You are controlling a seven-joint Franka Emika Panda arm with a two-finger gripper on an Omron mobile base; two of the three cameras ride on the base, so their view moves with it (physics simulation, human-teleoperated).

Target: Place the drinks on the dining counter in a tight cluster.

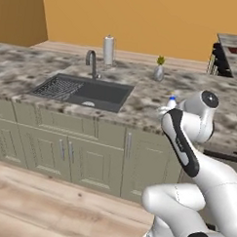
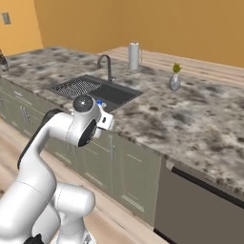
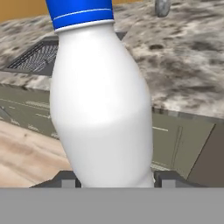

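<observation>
Holding: the gripper (image 3: 114, 180) is closed partway around the water bottle (image 3: 101, 105), one dark finger tip on each side of its base; the bottle fills the hand view, blue cap on top.
Sink: at the left, the dark sink (image 1: 82, 91) with its faucet (image 1: 92, 63) lies in the marbled counter with beige cabinets (image 1: 140, 104); this is not the place of the task.
Paper towel roll: it stands (image 1: 109, 49) behind the sink, near the wall.
Vase: a small vase with a yellow flower (image 1: 159, 69) stands further right on the same counter.
Bottle position: in the left base view the blue cap and white upper part show, just beside the arm, in front of the cabinet counter edge and off its surface.
Dining counter: at the far right a narrow stone top (image 1: 234, 50) with black stools (image 1: 218, 59) is well apart from the bottle.
Progress: early to middle, in my judgement; one drink is picked up but not delivered. The other two bottles I cannot locate here, so the cluster is not confirmed.
</observation>
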